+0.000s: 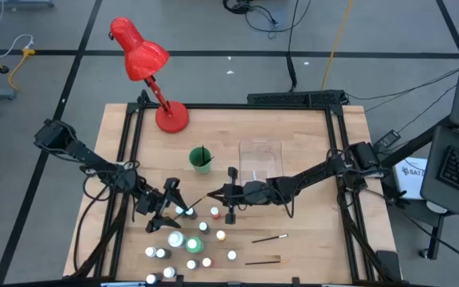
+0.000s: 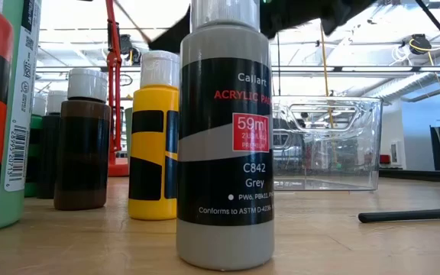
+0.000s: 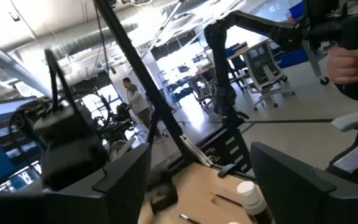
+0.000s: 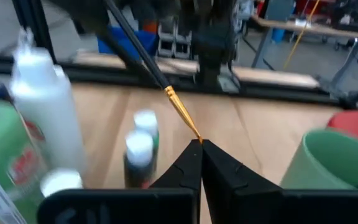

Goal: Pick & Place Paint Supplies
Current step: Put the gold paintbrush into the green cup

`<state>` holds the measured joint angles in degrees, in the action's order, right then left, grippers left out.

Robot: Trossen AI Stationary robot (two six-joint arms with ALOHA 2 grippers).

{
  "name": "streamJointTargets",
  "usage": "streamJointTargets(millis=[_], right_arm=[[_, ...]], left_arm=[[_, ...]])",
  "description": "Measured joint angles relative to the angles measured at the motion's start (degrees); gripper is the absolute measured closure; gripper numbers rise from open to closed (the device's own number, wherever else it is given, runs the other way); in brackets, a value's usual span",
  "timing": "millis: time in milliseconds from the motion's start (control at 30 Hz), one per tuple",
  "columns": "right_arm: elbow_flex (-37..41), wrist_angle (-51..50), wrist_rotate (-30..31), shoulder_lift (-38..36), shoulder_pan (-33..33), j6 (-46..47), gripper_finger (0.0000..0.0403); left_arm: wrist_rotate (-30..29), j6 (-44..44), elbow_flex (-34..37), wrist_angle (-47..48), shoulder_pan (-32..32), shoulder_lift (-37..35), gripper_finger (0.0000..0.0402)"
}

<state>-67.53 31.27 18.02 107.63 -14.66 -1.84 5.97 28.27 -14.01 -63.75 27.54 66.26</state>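
— How many of each are counted on the wooden table point(image 1: 309, 239)?

— About a dozen small white-capped paint bottles point(image 1: 191, 245) are seen clustered at the near centre; an exact count cannot be given. Two thin brushes point(image 1: 269, 237) are laid flat to their right. One green cup point(image 1: 201, 159), one clear plastic box point(image 1: 260, 158) and one red desk lamp point(image 1: 146, 68) are placed farther back.

— Where is the handled item found relative to the jaws?

— One thin dark-handled brush with a gold ferrule point(image 4: 182, 112) is pinched at its bristle end by the closed jaws of the right gripper point(image 4: 199, 144), above the far edge of the bottle cluster. The left gripper point(image 3: 199, 149) is held just left of it with its jaws spread wide, and nothing is seen gripped.

— What is shown by one view alone?

— Only from table height can labels be read: a grey bottle point(image 2: 224, 137) is marked "Grey", with a yellow bottle point(image 2: 153, 137) and a brown bottle point(image 2: 82, 141) behind it. The pinch itself is shown most closely by the right wrist view.
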Motion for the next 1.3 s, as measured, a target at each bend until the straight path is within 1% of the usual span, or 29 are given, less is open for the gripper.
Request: streamJointTargets(millis=[133,267,433,667,700,833,967,1067,1133,1200,1300], right_arm=[[0.02,-0.31,0.07,-0.16,0.02,0.19,0.0403],[-0.01,-0.42,0.05,-0.02,-0.02,0.21,0.0403],[-0.01,0.17,0.1,-0.1,0.02,0.17,0.0403],[0.06,-0.94,-0.36,-0.03,-0.05,0.05,0.0403],[0.07,-1.09,-0.51,0.01,-0.09,0.05,0.0403],[0.09,-1.48,-0.46,0.01,-0.09,-0.36,0.0403],[0.09,-3.0,-0.36,0.01,-0.52,-0.41,0.04],[0.01,-2.17,0.0,-0.52,-1.31,-1.2,0.0392],[-0.02,-2.31,0.79,-0.8,-2.2,-1.97,0.0385],[-0.01,-3.06,4.6,-1.09,-3.64,-2.59,0.0379],[-0.01,-2.46,12.74,-1.39,-5.8,-5.74,0.0372]], left_arm=[[0.16,-0.3,-0.55,0.04,-0.02,0.87,0.0159],[0.16,-0.31,-0.55,0.04,-0.02,0.87,0.0202],[0.53,-0.31,-0.55,0.45,-0.02,0.87,0.0271],[0.42,0.17,-0.58,0.41,-0.04,0.81,0.0381],[0.2,0.23,-0.58,0.5,-0.06,0.78,0.0389],[-0.57,0.56,-0.64,0.95,-0.04,0.78,0.039],[-2.79,0.24,-0.64,1.35,-0.04,0.76,0.0396],[-3.2,0.25,-0.4,3.68,0.26,1.05,0.0398],[-5.87,0.83,-0.46,2.32,0.63,0.78,0.0399],[-8.4,1.89,-0.51,2.22,1.32,0.77,0.0399],[-11.57,3.23,-0.49,2.35,2.42,0.85,0.0399]])
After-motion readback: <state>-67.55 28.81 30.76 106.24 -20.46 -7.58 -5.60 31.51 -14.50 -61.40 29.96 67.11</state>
